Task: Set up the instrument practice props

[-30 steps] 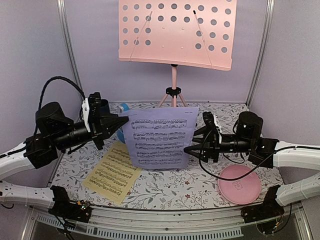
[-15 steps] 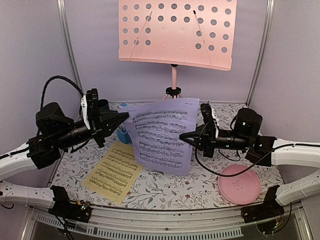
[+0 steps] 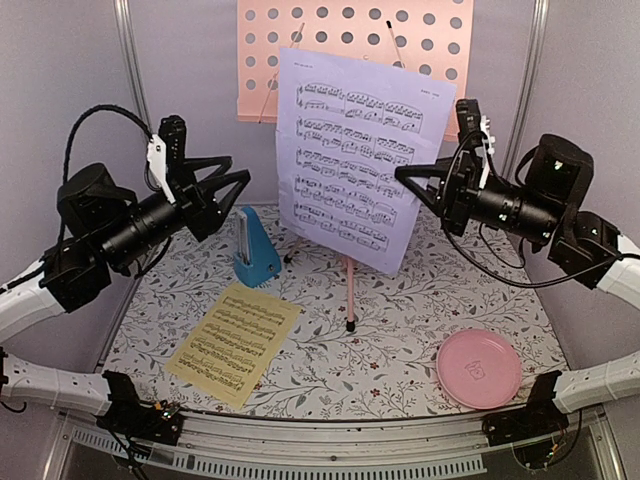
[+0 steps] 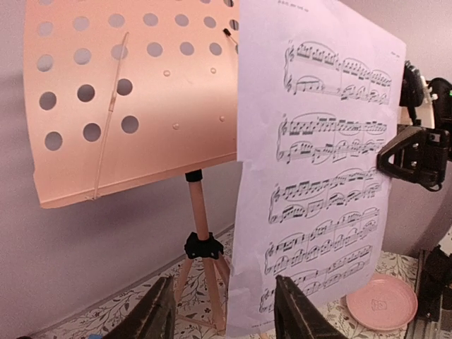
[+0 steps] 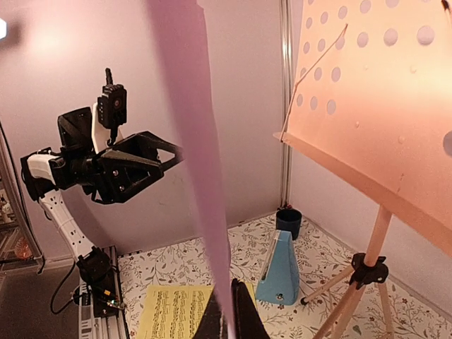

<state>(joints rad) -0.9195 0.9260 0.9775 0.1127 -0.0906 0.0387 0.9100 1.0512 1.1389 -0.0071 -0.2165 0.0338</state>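
Most of the pink music stand [image 3: 252, 105] is hiding. Its perforated desk is running off the top of the overhead view, and the lavender music sheet [image 3: 350, 160] is covering the desk's middle and nearly all of the pole. Only the lower pole and two feet are showing on the floral tabletop [image 3: 400, 330].

The sheet is hanging upright in front of the desk, clear of the tabletop; whether it is touching the desk is impossible to tell. The right gripper [image 3: 402, 172] is pinching the sheet's right edge, jaws closed on the paper. From the right wrist the sheet is showing only edge-on, as a blurred strip.

The left gripper [image 3: 240, 167] is hovering just left of the sheet, apart from it, jaws about half open.

The yellow music sheet [image 3: 233, 342] is lying flat at front left, with open cloth between it and the pink plate [image 3: 478, 368] at front right. The blue metronome [image 3: 253, 250] is standing below the left gripper. A dark blue cup [image 5: 288, 220] behind it is showing only in the right wrist view.
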